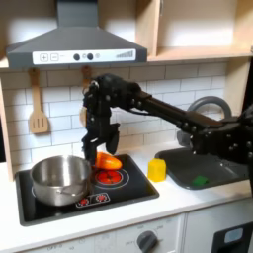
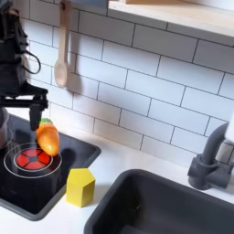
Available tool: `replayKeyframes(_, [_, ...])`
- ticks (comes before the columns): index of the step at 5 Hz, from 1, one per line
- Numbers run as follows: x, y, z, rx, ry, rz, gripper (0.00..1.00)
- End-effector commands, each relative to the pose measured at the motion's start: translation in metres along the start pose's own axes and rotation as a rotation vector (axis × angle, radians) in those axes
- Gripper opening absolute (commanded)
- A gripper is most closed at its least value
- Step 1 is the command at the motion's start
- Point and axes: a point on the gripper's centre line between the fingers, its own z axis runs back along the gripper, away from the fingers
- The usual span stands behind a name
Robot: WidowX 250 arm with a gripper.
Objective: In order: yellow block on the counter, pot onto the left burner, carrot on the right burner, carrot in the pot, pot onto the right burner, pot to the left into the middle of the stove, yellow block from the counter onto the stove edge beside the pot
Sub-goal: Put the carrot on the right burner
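My gripper point(image 1: 98, 150) point(image 2: 35, 117) points down over the right burner point(image 1: 109, 177) point(image 2: 31, 160) of the black stove point(image 1: 138, 188) point(image 2: 84, 148). It is open beside the upper end of the orange carrot point(image 1: 108, 161) point(image 2: 47, 139), which rests tilted on the burner. The steel pot point(image 1: 61, 179) sits on the left burner, beside the carrot in the first exterior view. The yellow block point(image 1: 157, 169) point(image 2: 80, 186) stands on the off-white counter point(image 1: 168, 203) point(image 2: 114, 160) between the stove and the sink.
The grey sink point(image 1: 222, 170) point(image 2: 164, 206) lies right of the stove, with a small green piece point(image 1: 201, 180) in it and a faucet point(image 2: 210, 164) behind. A wooden spatula point(image 1: 38, 119) and a spoon point(image 2: 61, 55) hang on the tiled wall. A range hood point(image 1: 74, 44) is overhead.
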Motion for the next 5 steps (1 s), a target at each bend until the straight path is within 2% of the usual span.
replayKeyframes(1, [0.003, -0.017, -0.010, 0.015, -0.006, -0.001, 1.00])
replayKeyframes(3, [0.009, -0.040, -0.011, 0.026, -0.023, -0.007, 1.00])
replayKeyframes(5, [0.019, -0.042, -0.029, 0.058, 0.003, 0.015, 1.00])
